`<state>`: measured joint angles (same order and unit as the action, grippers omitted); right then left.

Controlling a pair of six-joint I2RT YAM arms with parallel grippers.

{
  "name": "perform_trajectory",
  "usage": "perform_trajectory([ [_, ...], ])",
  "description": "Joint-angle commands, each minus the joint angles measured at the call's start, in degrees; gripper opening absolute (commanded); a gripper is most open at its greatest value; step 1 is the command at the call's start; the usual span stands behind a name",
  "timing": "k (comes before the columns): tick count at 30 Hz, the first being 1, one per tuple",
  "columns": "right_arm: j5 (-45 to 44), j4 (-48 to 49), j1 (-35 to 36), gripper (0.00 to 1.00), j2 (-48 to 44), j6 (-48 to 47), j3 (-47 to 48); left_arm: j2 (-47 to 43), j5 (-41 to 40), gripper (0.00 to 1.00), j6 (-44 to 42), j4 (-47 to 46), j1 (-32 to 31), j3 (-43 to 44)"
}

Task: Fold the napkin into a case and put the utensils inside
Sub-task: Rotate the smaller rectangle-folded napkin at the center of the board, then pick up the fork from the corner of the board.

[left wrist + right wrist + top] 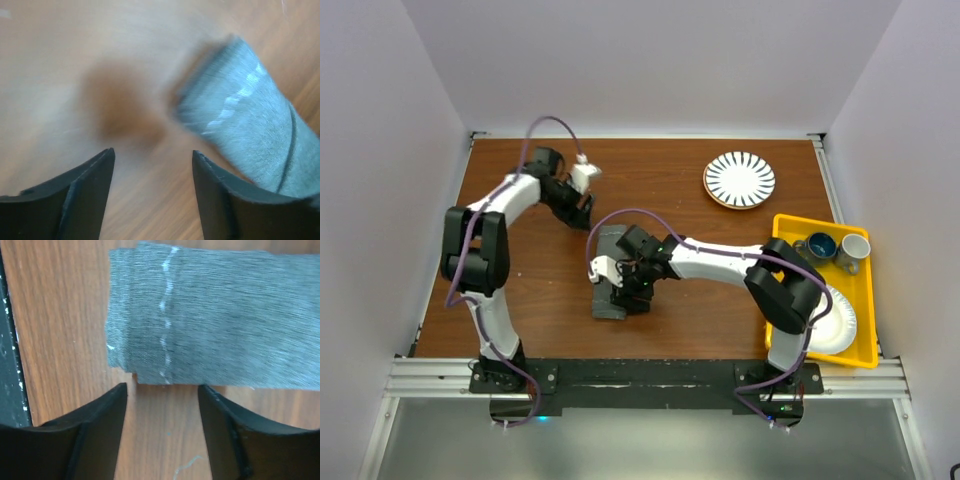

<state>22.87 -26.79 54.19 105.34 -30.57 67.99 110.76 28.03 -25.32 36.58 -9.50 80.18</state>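
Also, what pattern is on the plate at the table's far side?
The plate is white with dark radial stripes, seen best in the top external view.

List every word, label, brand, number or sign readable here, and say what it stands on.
None is readable in any view.
The napkin bears only pale stitching, the striped plate only dark rays.
The mugs are too small to show any print.

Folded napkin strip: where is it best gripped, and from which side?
Probably the napkin's near short end. It lies flat on the table, so its broad face offers nothing to pinch; at that end the stacked layers form a free edge. Come in low from the near side, with one finger sliding under the edge. The open right gripper is close by.
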Motion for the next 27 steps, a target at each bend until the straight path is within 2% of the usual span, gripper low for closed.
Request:
perform_trajectory([
  [1, -2.91, -2.04, -3.3, 0.74, -7.68, 3.84, 3.47, -6.87, 4.57, 0.73, 4.05, -1.33, 12.02, 10.59],
  [2, -3.62, -1.96, -3.91, 0.79, -9.0, 4.63, 3.82, -7.31, 4.23, 0.96, 3.96, -2.12, 15.0, 12.52],
  [3, -4.67, -1.61, -4.96, 0.86, -10.93, 6.29, 4.69, -7.83, 3.96, 1.0, 3.88, -3.26, 16.34, 13.24],
  [4, -6.42, -0.47, -5.5, 0.95, -11.99, 7.09, 5.13, -7.84, 3.96, 1.0, 3.61, -3.88, 18.7, 13.85],
  [5, -7.39, 0.24, -5.94, 0.98, -12.96, 8.49, 5.49, -7.84, 3.87, 1.0, 3.09, -4.32, 19.68, 14.99],
  [8, -10.99, 4.01, -7.34, 0.98, -16.21, 12.0, 6.46, -5.13, 2.04, 1.0, 1.51, -4.06, 22.59, 18.24],
  [11, -14.95, 6.39, -8.49, 0.98, -17.62, 15.35, 7.24, 0.41, 3.25, 1.0, -5.5, 1.11, 24.96, 24.3],
  [12, -14.61, 5.79, -9.45, 0.98, -17.36, 15.54, 8.99, 3.99, 4.21, 1.0, -8.14, 5.65, 25.57, 26.49],
  [15, -11.28, 0.61, -11.82, 0.98, -15.61, 15.89, 13.21, 11.63, 2.83, 0.87, -16.23, 13.83, 25.93, 35.28],
  [16, -10.4, -2.02, -12.44, 0.98, -14.65, 15.72, 14.09, 13.5, 1.69, 0.76, -20.17, 15.96, 25.85, 39.4],
  [19, -7.33, -4.76, -14.38, 0.98, -14.02, 15.45, 15.6, 17.03, -1.56, 0.59, -26.94, 18.35, 26.02, 40.76],
  [22, -6.26, -5.64, -15.34, 0.98, -13.67, 15.19, 15.69, 17.38, -4.81, 0.49, -32.57, 17.13, 25.93, 38.13],
  [27, -5.91, -6.61, -15.52, 0.98, -12.36, 15.01, 15.95, 21.07, -9.13, 0.4, -36.46, 16.86, 25.85, 37.59],
])
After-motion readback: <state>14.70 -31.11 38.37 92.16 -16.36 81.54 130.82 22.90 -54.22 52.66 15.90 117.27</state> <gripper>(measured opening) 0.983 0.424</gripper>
